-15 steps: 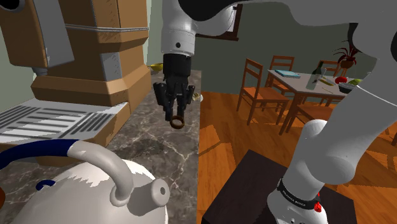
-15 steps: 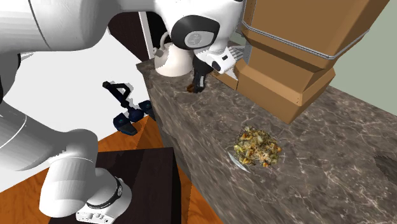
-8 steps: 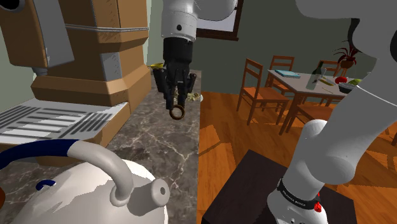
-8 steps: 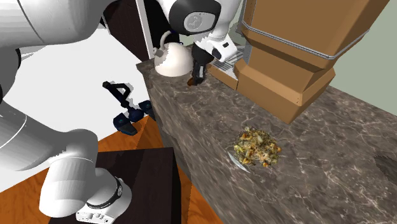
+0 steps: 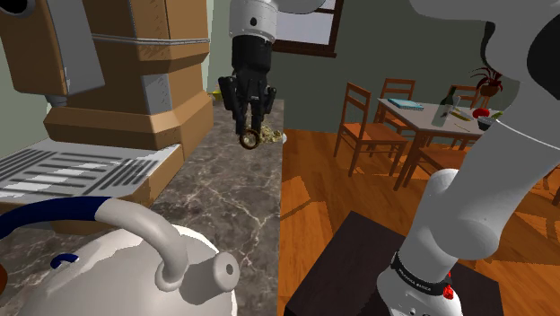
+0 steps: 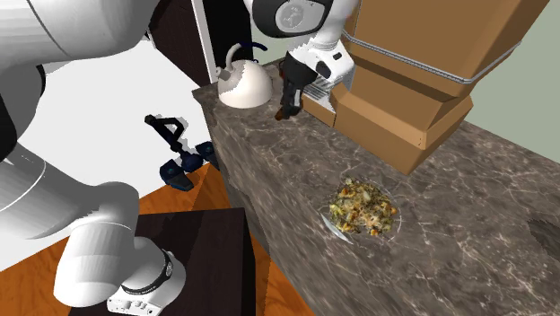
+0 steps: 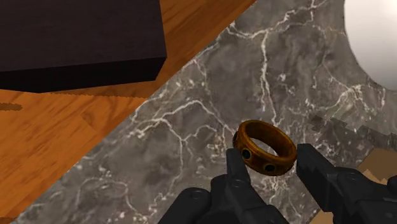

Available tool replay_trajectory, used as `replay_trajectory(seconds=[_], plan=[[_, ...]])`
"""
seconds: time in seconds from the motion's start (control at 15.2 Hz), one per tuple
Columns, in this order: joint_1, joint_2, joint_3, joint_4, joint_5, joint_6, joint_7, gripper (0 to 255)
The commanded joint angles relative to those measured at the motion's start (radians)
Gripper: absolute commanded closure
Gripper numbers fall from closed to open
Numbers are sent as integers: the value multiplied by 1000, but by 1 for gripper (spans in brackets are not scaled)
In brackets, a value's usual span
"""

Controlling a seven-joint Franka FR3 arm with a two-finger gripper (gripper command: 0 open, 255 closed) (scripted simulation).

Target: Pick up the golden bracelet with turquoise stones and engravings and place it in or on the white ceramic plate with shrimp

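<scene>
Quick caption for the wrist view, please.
Black gripper clasping the golden-brown bracelet above the dark marble counter.

Shoulder cam: low, beside the stand, v. near the white kettle in the foregrnd. It faces along the marble desk twd the far wall w/ a window. Dining chairs are off to that view's right.

2nd ext. cam: high over the desk's other end, looking down & back the opp. way. Plate is near the lens, kettle far.

Both ext. views share desk, kettle, stand & the brown box-shaped unit.

Wrist cam: on the hand, looks down past the fingers, bracelet close to the lens. Beyond are the desk edge, wood floor, a stand corner & the kettle's side.
</scene>
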Motion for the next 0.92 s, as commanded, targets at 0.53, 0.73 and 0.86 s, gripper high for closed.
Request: replay_trajectory(seconds=[0.53,0.73,0.86], plan=[[-70,120,-89,140,-50,-68,-140,0],[-44,-12,-48,-70,-106,81,-117,0],[-30,-89,-17,-197,-140,175,-95,0]])
